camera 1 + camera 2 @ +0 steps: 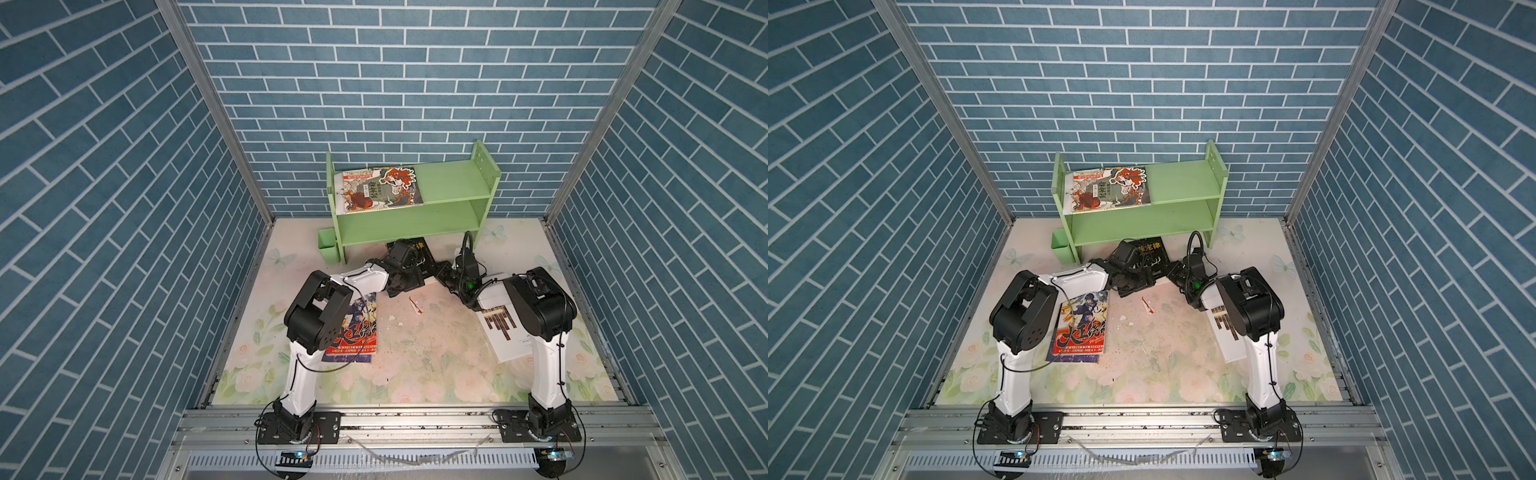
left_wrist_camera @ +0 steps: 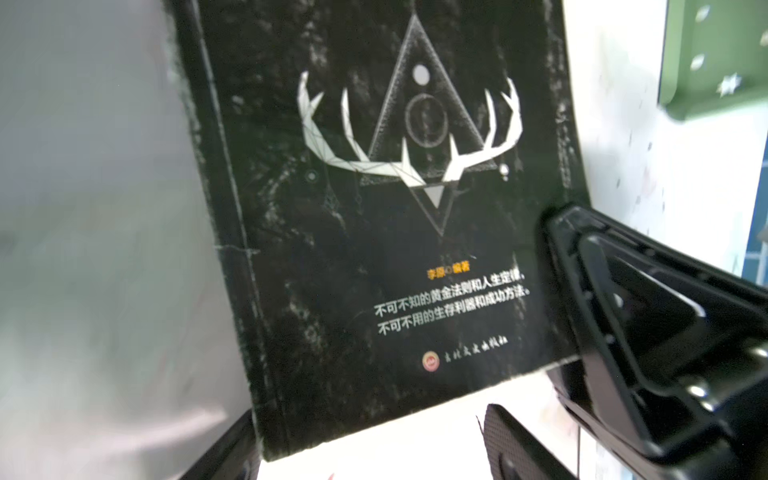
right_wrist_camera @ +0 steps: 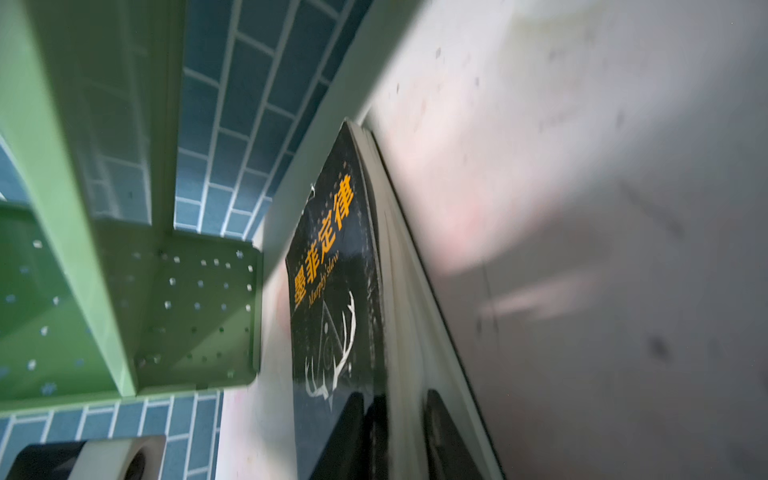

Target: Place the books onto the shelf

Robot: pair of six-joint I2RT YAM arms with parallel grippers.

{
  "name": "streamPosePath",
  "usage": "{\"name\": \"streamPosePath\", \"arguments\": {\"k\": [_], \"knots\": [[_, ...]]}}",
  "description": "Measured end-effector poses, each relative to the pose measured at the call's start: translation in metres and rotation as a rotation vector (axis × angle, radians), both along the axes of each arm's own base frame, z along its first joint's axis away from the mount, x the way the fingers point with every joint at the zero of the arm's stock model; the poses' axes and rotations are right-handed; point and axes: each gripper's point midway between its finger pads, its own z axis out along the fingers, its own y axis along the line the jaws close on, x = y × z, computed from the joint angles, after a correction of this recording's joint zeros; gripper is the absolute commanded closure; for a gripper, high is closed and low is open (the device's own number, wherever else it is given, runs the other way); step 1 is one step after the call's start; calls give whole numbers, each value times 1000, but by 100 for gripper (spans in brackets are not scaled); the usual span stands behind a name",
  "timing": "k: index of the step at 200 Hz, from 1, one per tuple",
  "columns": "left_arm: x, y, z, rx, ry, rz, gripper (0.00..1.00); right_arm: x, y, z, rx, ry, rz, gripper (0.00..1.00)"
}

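Note:
A black book [image 1: 1152,245] with gold characters and white antlers lies in front of the shelf [image 1: 453,183], largely covered by both grippers in both top views. My right gripper [image 3: 392,399] is shut on the black book [image 3: 332,291], one finger on its cover and one under its pages. My left gripper [image 2: 370,432] stands open, its fingers wide on either side of the near corner of the black book [image 2: 374,208]. An illustrated book [image 1: 380,189] lies flat on the upper tier. A colourful book [image 1: 357,328] lies under my left arm, and a white book with dark bars [image 1: 503,332] under my right arm.
A small green cup [image 1: 328,245] hangs at the shelf's left leg. Paper scraps [image 1: 415,305] lie on the floral mat. Blue brick walls enclose three sides, and an aluminium rail [image 1: 415,419] carries both arm bases at the front.

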Motion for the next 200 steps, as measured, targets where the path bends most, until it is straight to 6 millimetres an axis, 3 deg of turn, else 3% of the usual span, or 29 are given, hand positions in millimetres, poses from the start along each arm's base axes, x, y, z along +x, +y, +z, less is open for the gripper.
{"name": "streamPosePath", "arguments": {"k": [54, 72, 88, 109, 130, 157, 185, 200], "knots": [[-83, 41, 7, 27, 106, -14, 8, -90, 30, 14, -113, 100, 131, 74], [-102, 57, 30, 50, 84, -11, 5, -116, 27, 21, -164, 129, 145, 69], [-102, 64, 64, 34, -4, 4, 3, -133, 16, 31, -219, 154, 135, 61], [-96, 68, 107, -11, -133, 15, 2, -139, -13, 59, -293, 131, 61, 52], [-92, 60, 127, -64, -192, -11, 2, -135, -48, 99, -365, 77, -39, 45], [-89, 35, 120, -141, -171, -77, 4, -125, -100, 133, -432, 61, -174, 41], [-88, 4, 98, -186, -96, -140, 3, -123, -165, 133, -504, 132, -305, 32], [-83, -22, 94, -224, -68, -162, 3, -124, -199, 131, -537, 176, -369, 19]]}}
